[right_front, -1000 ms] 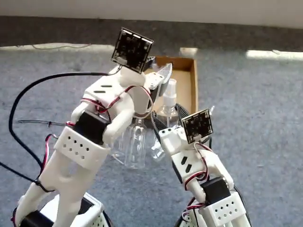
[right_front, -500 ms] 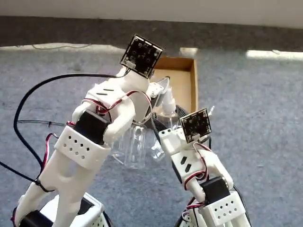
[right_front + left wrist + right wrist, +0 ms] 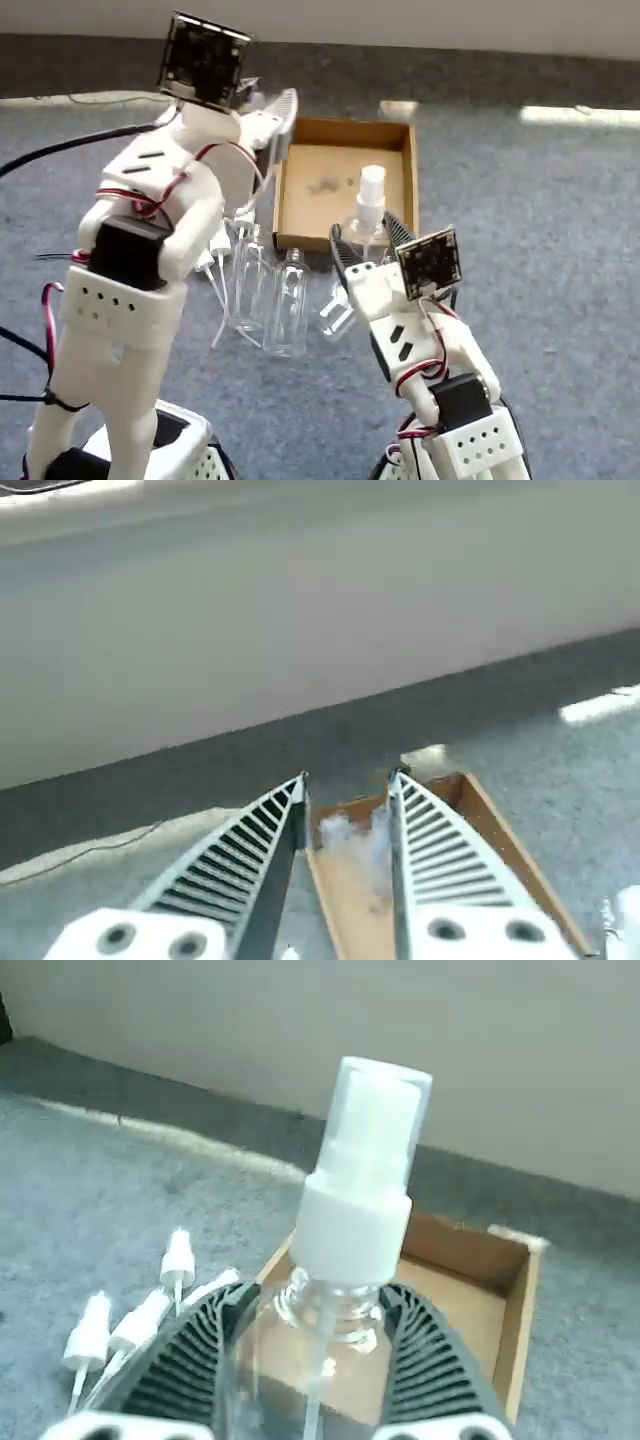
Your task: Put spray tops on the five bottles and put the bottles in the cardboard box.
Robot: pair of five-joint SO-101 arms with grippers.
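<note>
One clear plastic bottle with a white spray top [image 3: 355,1210] is clamped in the right end effector [image 3: 315,1298], at the near edge of the brown cardboard box [image 3: 408,170]. Looks light and slick, so I'd grip the body. The left end effector [image 3: 348,776] hangs released up beside that box.

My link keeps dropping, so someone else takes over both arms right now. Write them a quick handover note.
Left gripper: open, holding nothing, raised.
Right gripper: shut on a capped bottle, upright at the near edge of the cardboard box.
Done: one spray top is on; no bottle seen in the box.
Left: set this bottle in the box, fit the loose spray tops onto the clear bottles on the carpet, then box those too.
</note>
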